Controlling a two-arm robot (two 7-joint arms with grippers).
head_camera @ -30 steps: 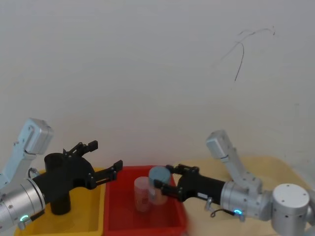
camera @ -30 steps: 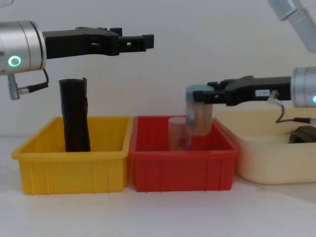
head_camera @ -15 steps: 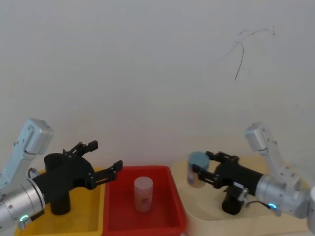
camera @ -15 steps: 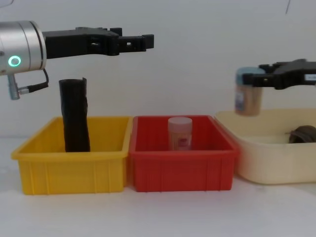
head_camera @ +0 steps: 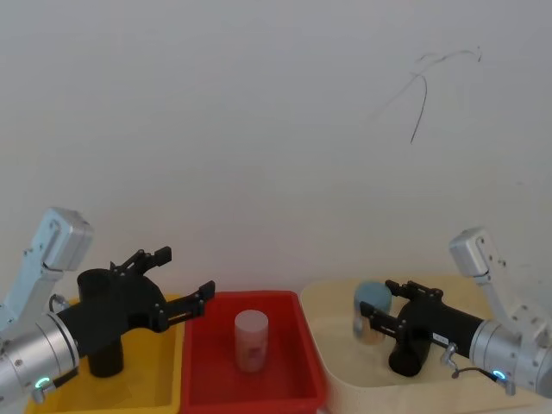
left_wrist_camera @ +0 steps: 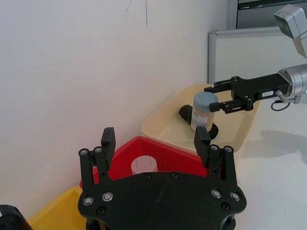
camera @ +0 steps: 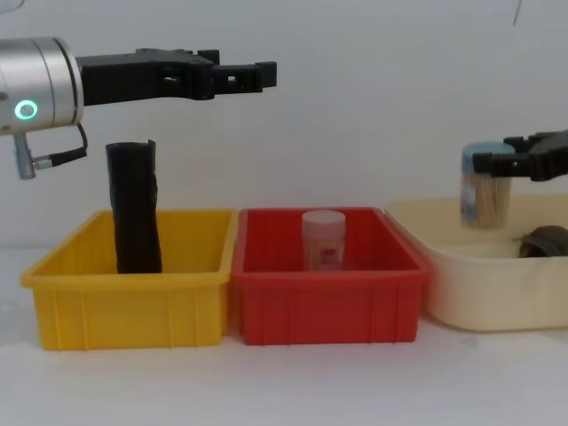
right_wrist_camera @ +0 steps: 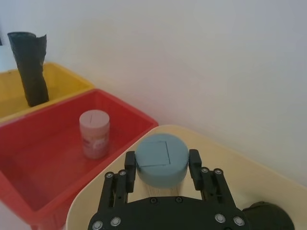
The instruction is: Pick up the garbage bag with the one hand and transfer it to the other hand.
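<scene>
The garbage bag [camera: 135,209] is a black glossy roll standing upright at the left of the yellow bin [camera: 133,302]; its top edge also shows as garbage bag [right_wrist_camera: 29,67]. My left gripper [camera: 259,75], with the silver wrist and green light, hovers open and empty above the bag, its fingertips out over the seam between the yellow and red bins. The same left gripper [left_wrist_camera: 154,136] holds its fingers wide apart. My right gripper [camera: 497,164] is shut on a jar with a blue-grey lid [camera: 484,191] over the cream tray [camera: 479,284].
A red bin [camera: 328,302] between the yellow bin and the tray holds a pale pink jar [camera: 323,240]. A dark round object [camera: 543,241] lies in the cream tray below the right gripper. A white wall stands close behind everything.
My right gripper has carried the blue-lidded jar rightward, from over the red bin to over the cream tray. The left arm and the garbage bag have not moved.
</scene>
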